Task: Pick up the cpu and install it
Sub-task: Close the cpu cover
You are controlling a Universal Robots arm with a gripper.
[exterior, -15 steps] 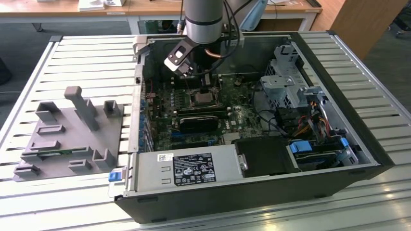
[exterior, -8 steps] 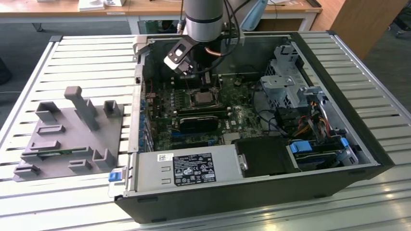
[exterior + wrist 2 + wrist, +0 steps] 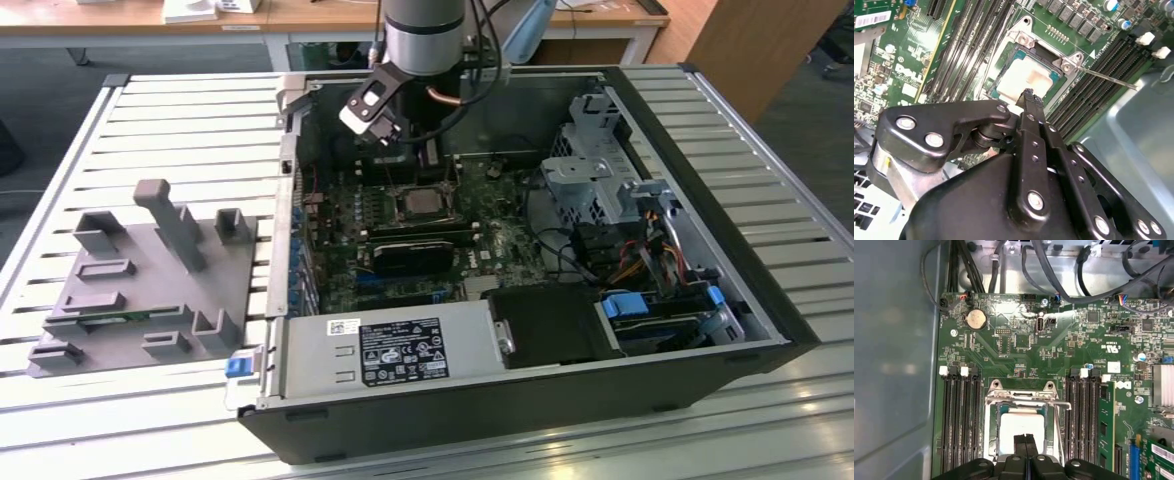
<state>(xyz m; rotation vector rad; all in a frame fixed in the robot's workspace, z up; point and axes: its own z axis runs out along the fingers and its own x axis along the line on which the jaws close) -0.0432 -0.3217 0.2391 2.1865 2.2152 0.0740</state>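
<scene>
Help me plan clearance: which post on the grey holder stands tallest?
The post near the middle of the grey holder, between two shorter blocks; its top rises well above all the others.

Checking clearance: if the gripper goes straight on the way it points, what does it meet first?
Likely the cpu, lying in the socket frame right beyond the gripper in both wrist views; how far off is unclear.

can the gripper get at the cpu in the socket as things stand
Probably yes: in the first wrist view the gripper sits just over the cpu, whose silver top lies bare in the socket frame, nothing between them. Its jaws are shut, though.
</scene>
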